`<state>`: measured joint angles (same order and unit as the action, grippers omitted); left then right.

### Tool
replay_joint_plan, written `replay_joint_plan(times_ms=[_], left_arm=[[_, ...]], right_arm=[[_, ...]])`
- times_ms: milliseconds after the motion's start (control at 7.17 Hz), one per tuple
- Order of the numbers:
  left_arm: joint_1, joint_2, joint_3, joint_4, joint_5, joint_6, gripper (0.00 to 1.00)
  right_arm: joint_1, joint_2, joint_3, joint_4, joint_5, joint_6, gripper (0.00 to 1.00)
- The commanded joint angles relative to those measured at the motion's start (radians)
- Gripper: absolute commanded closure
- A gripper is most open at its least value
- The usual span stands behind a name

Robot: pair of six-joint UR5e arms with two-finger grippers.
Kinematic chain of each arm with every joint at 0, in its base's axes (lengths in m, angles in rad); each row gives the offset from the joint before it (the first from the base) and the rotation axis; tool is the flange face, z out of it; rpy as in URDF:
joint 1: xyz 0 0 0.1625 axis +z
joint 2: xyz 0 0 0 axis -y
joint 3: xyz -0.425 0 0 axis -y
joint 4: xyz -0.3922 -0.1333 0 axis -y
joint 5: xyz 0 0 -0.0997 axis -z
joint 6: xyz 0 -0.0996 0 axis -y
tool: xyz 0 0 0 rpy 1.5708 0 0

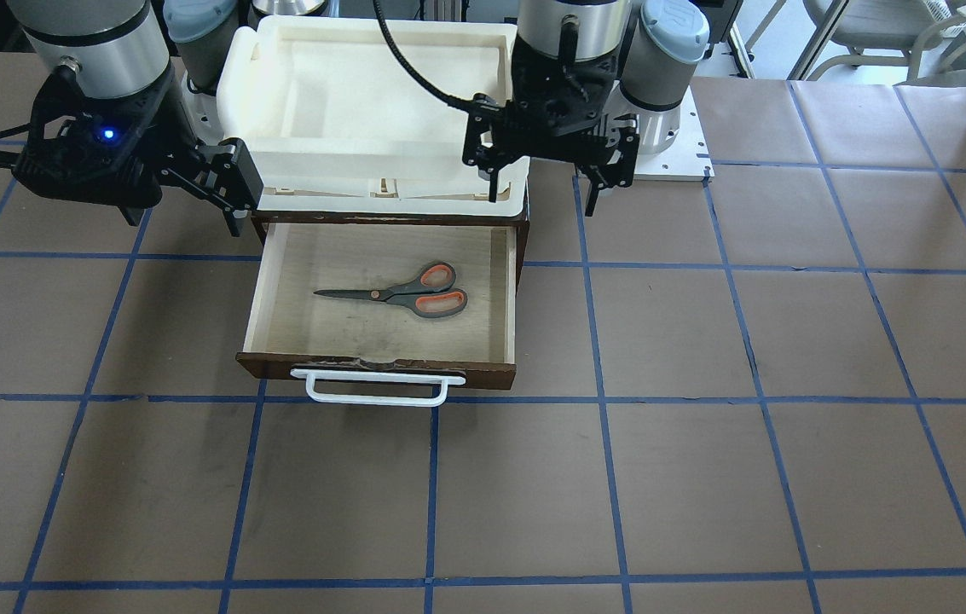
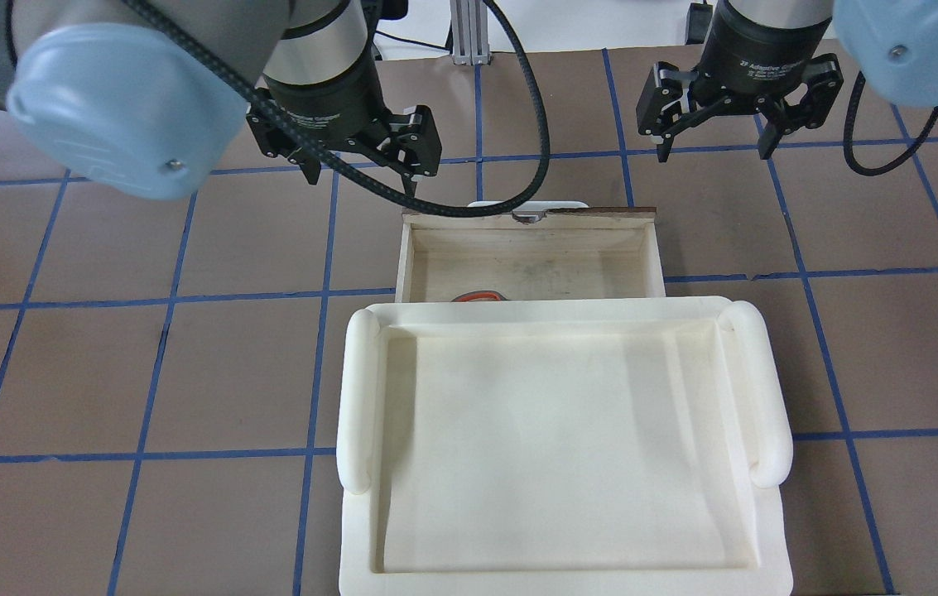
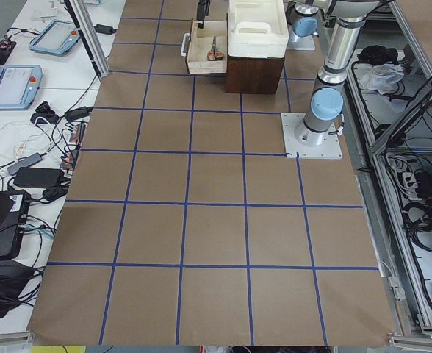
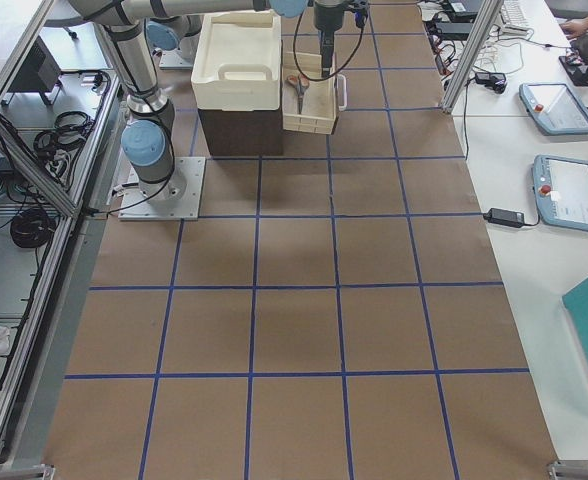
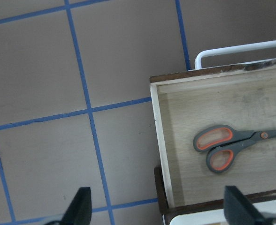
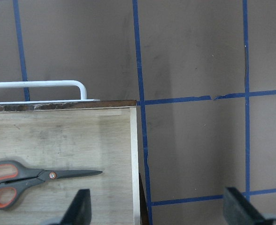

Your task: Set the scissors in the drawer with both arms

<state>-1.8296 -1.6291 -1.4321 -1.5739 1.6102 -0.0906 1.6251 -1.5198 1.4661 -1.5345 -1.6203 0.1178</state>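
From the front, we saw the scissors (image 1: 402, 294) lying flat inside the open drawer (image 1: 506, 298), with the left claw (image 1: 544, 200) and right claw (image 1: 235, 209) near its back corners, both spread apart and empty. Overhead, the tray (image 2: 353, 397) hid all but an orange loop. We judged placing done; pushing the drawer shut might follow.

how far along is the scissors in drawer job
Done: the scissors lie flat inside the open drawer. In hand: nothing; the left gripper and right gripper are both open and empty, either side of the drawer. Left: probably only pushing the drawer shut, if wanted.
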Motion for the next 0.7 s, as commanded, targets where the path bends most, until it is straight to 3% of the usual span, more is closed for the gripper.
replay_joint_plan(times_ms=[0, 279, 558], left_arm=[[0.132, 0.072, -0.008, -0.029, -0.006, 0.047, 0.00], [0.246, 0.115, -0.010, -0.032, -0.007, 0.109, 0.00], [0.303, 0.130, -0.045, 0.001, -0.094, 0.129, 0.00]], right_arm=[[-0.004, -0.005, -0.001, 0.030, 0.033, -0.006, 0.00], [-0.004, -0.011, -0.001, 0.022, 0.028, -0.087, 0.00], [-0.004, -0.011, -0.001, 0.020, 0.020, -0.083, 0.00]])
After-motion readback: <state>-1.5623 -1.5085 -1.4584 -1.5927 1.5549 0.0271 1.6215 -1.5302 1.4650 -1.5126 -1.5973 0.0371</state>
